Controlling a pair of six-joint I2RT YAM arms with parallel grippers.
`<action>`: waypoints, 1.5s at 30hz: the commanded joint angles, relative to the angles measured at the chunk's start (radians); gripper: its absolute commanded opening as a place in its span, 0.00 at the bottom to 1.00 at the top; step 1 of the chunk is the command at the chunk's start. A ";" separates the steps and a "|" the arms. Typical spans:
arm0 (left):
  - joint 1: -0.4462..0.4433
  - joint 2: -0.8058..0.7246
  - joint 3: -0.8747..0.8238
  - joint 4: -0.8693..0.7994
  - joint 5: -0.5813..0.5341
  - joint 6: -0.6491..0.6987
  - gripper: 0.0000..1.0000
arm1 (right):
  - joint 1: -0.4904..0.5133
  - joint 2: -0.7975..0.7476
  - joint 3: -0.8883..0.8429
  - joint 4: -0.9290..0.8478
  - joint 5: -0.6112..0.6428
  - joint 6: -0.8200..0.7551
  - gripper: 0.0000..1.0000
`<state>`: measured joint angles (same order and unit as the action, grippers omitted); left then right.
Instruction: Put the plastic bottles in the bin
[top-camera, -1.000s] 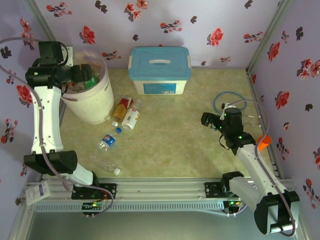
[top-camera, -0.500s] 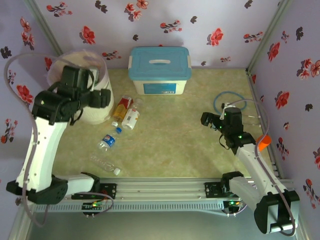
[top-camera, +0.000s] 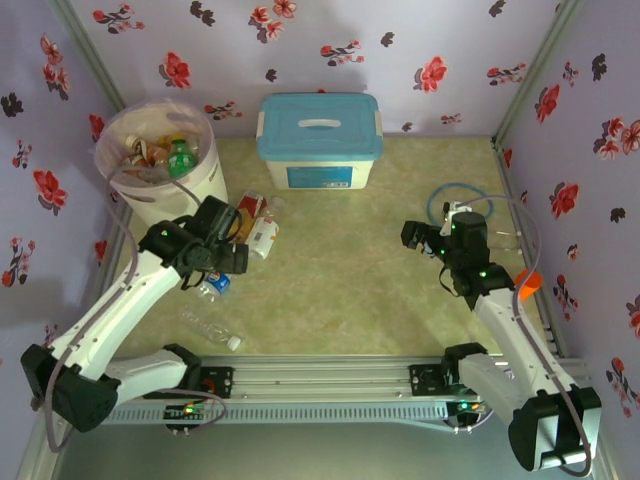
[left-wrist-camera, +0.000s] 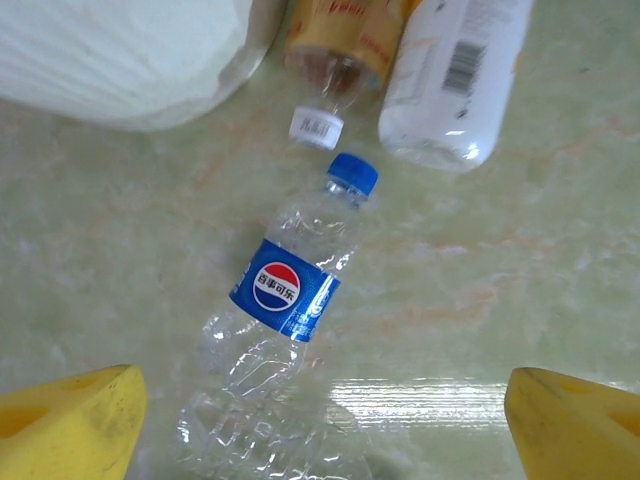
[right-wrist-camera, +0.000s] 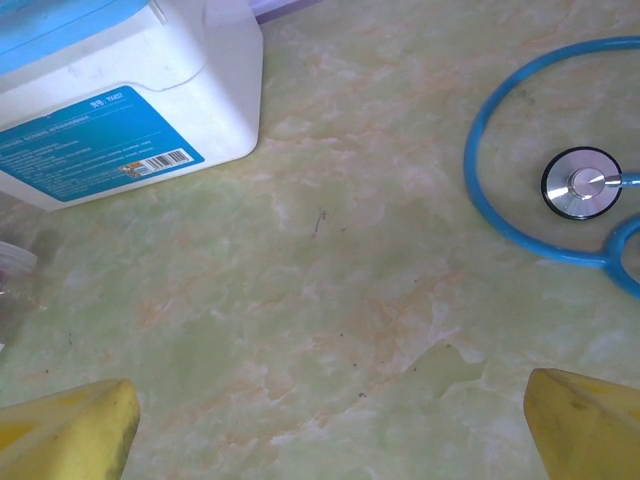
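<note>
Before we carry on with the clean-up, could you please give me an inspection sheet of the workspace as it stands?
surface: green marbled table, no spills seen.
job's things: bin holds several bottles; at least four more lie on the table beside it: amber bottle, white-labelled bottle, blue-labelled bottle, clear bottle.
clutter: lidded box, stethoscope, orange cylinder.
grippers: left gripper open above the blue-labelled bottle; right gripper open, holding nothing.
cables: grey hoses loop off the arms.
surroundings: flowered purple walls.
</note>
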<state>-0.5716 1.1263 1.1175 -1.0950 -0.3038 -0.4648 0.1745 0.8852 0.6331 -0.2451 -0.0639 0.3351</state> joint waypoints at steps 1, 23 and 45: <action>0.023 -0.018 -0.091 0.107 -0.012 -0.096 0.93 | -0.007 -0.032 0.016 -0.024 -0.002 -0.035 0.99; 0.154 0.123 -0.399 0.398 0.094 -0.023 1.00 | -0.007 -0.051 -0.007 -0.036 0.021 -0.043 0.99; 0.156 0.189 -0.366 0.411 0.098 -0.029 0.76 | -0.007 -0.077 -0.017 -0.045 0.035 -0.041 0.99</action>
<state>-0.4221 1.3331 0.7303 -0.6727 -0.2058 -0.4915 0.1745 0.8059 0.6216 -0.2909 -0.0448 0.2977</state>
